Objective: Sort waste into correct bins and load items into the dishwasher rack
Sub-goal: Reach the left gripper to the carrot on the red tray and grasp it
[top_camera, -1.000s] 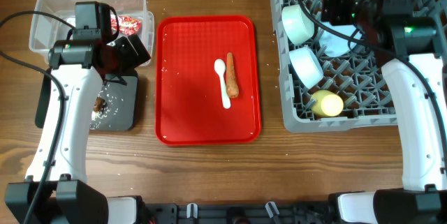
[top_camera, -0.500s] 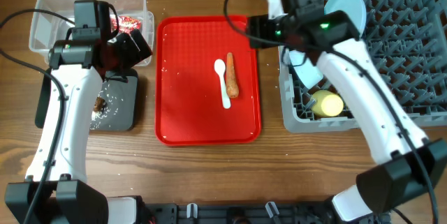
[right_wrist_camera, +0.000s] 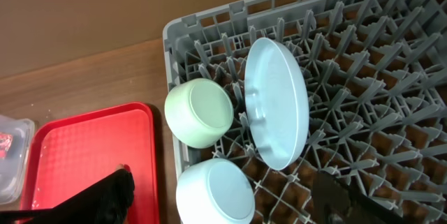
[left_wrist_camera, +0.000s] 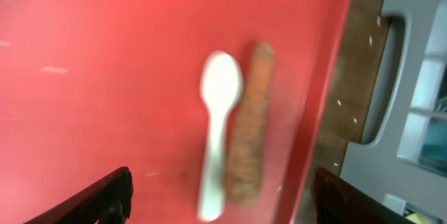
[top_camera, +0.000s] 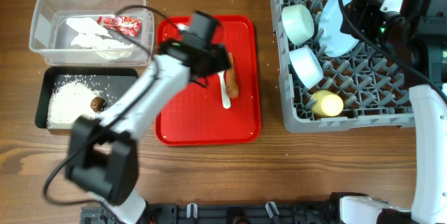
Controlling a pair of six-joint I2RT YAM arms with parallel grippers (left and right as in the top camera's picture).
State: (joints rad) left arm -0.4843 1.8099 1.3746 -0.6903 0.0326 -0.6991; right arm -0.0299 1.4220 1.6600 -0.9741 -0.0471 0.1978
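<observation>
**A:** While the left arm (top_camera: 150, 88) reaches over the red tray (top_camera: 181, 116), what lies under it?

**B:** The white spoon (left_wrist_camera: 218, 126) and the orange carrot (left_wrist_camera: 250, 137) lie close side by side, near the tray's edge on the rack side. The left jaws are spread wide and grip nothing.

**A:** And the other arm?

**B:** The right arm (top_camera: 426, 133) is above the dishwasher rack (top_camera: 363, 116), and the right jaws are also spread and empty. Below them the pale blue plate (right_wrist_camera: 279, 105) stands on edge between the pegs. Two pale bowls (right_wrist_camera: 199, 112) (right_wrist_camera: 213, 192) are tipped on their sides just beside it. The yellow cup (top_camera: 326, 102) lies near the rack's corner on the tray side.

**A:** The bins?

**B:** The clear tub (top_camera: 42, 15) holds the red wrapper (top_camera: 120, 23) and the crumpled white paper (top_camera: 87, 32). The black tub (top_camera: 43, 77), just beside it on the bench (top_camera: 209, 175), holds the rice grains (top_camera: 66, 98) and the small brown lump (top_camera: 98, 102).

**A:** Any writing you can read?

**B:** The wrapper has some print, but it is too small to make out.
</observation>
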